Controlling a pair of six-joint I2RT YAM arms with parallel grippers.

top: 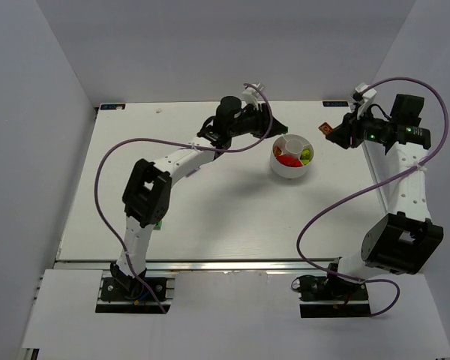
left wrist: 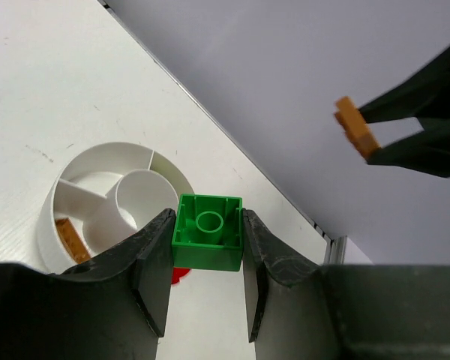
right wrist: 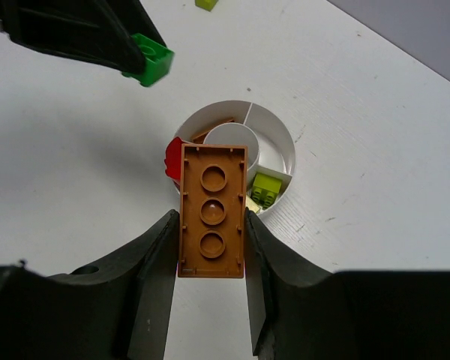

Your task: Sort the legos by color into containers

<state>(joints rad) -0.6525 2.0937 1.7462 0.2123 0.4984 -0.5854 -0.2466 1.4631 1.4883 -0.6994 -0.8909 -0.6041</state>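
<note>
The left pincer (left wrist: 207, 251) is pinching a green brick (left wrist: 208, 225) by its side walls, hollow underside facing the wrist. Across from it the right pincer (right wrist: 208, 251) grips a long orange brick (right wrist: 213, 202) by its two long edges. Both hang in the air, closing on the same small white bowl (top: 291, 171) from opposite sides, and that looks to me like the main risk: if both go in together, the fingers could knock each other or tip the bowl. A release from up here could also bounce a brick off a divider into the wrong wedge or out onto the table, the orange one especially, being long for so narrow a slot. From the left pincer the bowl sits below and just past the fingertips, off to one side. From the right pincer it lies directly beyond the tips and lower. Its wedge beyond the central cup already holds an orange piece (right wrist: 219, 132). A red piece (right wrist: 172, 159) and a yellow-green brick (right wrist: 265, 187) fill others.
</note>
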